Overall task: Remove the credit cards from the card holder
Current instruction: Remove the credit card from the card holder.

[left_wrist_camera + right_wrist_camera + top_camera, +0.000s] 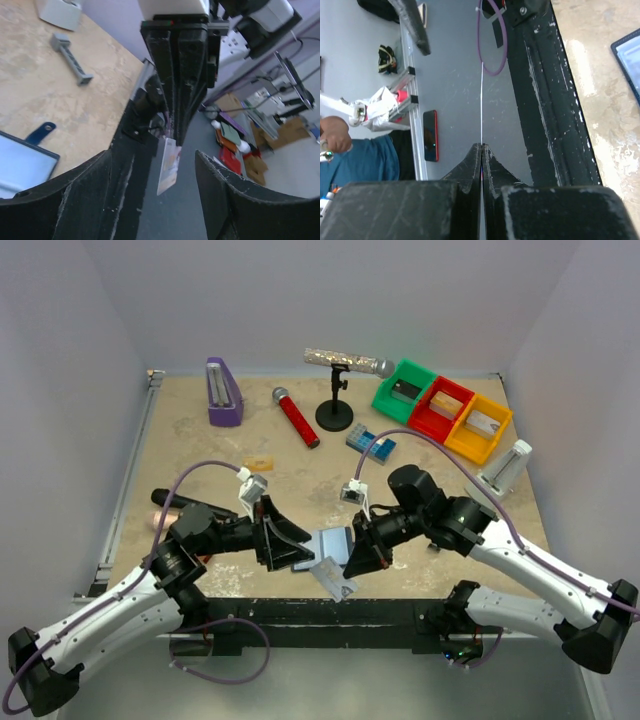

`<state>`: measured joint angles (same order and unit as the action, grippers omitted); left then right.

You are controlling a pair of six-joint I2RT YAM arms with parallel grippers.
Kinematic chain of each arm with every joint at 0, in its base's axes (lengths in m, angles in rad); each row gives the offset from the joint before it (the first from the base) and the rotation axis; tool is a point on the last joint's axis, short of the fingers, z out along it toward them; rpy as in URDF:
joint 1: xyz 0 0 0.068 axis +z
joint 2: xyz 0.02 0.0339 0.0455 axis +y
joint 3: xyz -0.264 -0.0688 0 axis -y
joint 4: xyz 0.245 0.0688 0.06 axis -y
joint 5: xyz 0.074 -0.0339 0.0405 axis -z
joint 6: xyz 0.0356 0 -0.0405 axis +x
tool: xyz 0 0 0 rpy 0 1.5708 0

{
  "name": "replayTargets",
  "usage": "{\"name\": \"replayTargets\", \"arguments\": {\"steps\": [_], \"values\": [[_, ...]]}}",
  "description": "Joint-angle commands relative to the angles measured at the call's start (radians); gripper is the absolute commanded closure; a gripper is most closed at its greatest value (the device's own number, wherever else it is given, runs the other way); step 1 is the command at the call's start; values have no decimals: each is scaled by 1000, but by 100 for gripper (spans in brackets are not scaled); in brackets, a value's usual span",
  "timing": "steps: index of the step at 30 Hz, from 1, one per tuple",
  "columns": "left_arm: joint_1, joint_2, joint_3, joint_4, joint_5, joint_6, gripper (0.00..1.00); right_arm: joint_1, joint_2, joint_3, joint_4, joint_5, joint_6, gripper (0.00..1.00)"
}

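The right claw [481,148] is pinched shut on a silver credit card [169,167]. Its own camera sees the card edge-on as a thin white line, held at the near edge of the counter [45,100]. The left claw [154,159] is open, with its fingers [75,200] on either side of that card and clear of it. The card holder [333,542] lies open on the counter in the lower middle of the top view, between the two claws.

A red microphone [298,420] lies between a purple stand [222,392] and a glittery microphone [347,362] (level on a black stand), near three bins [430,421].
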<state>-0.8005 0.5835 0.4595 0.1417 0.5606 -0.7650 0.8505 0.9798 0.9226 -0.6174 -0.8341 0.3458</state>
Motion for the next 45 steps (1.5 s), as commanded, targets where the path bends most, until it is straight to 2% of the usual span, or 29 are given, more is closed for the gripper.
{"name": "replayTargets", "arguments": {"steps": [1, 10, 18, 27, 29, 36, 37, 40, 41, 43, 45], "values": [[-3, 32, 45, 61, 243, 26, 30, 15, -7, 15, -53, -28, -47, 100], [-62, 105, 62, -1, 251, 72, 38, 28, 20, 44, -21, -19, -18, 100], [-63, 93, 39, -14, 223, 78, 42, 56, 48, 78, -28, -11, -19, 100], [-65, 124, 39, -37, 269, 90, 57, 68, 63, 119, -59, -7, -36, 100], [-68, 125, 38, -34, 272, 90, 62, 71, 69, 130, -68, -5, -41, 100], [-69, 121, 33, -22, 269, 89, 99, 76, 77, 139, -74, 4, -41, 100], [-69, 118, 30, -21, 263, 87, 100, 76, 74, 140, -73, 15, -38, 100], [-69, 87, 12, -10, 210, 86, 100, 74, 37, 134, -48, 87, 1, 62], [-69, 67, 2, -8, 176, 84, 100, 74, 13, 124, -21, 133, 28, 54], [-69, 15, -27, -11, 67, 70, 100, 65, -65, 82, 57, 228, 91, 42], [-68, -52, -91, 71, -43, 8, 100, 48, -133, 21, 152, 283, 165, 37]]}}
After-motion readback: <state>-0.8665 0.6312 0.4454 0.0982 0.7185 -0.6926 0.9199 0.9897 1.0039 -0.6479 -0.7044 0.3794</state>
